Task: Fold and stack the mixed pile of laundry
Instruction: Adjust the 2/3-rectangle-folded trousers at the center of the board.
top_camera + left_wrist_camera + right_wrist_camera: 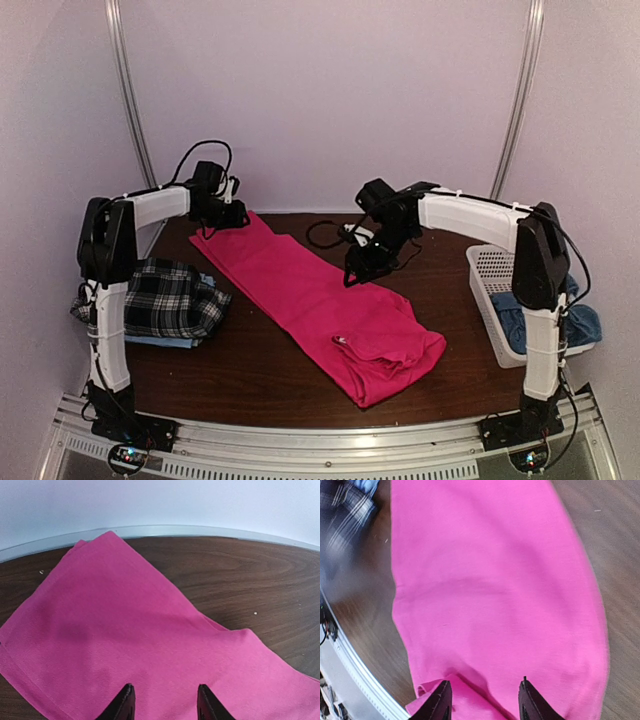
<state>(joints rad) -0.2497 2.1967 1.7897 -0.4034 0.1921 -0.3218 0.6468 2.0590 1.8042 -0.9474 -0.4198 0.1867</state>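
Observation:
The hot-pink trousers [320,300] lie folded lengthwise in a long strip running diagonally across the dark table, from the far left to the near right. My left gripper [222,214] hovers over their far-left end, open, with only pink cloth [125,630] below its fingertips [126,702]. My right gripper [366,262] hangs open above the strip's middle, nothing between its fingers [439,702]; the pink cloth [495,590] spreads beneath. A folded black-and-white plaid shirt [170,297] rests on a light blue shirt [165,341] at the left. A duller blue cloth [545,325] sits in the basket.
A white lattice basket [487,275] stands at the table's right edge, beside the right arm's upright. The table's rounded metal rim [165,530] runs along the far side. Black cables [325,235] trail behind the right wrist.

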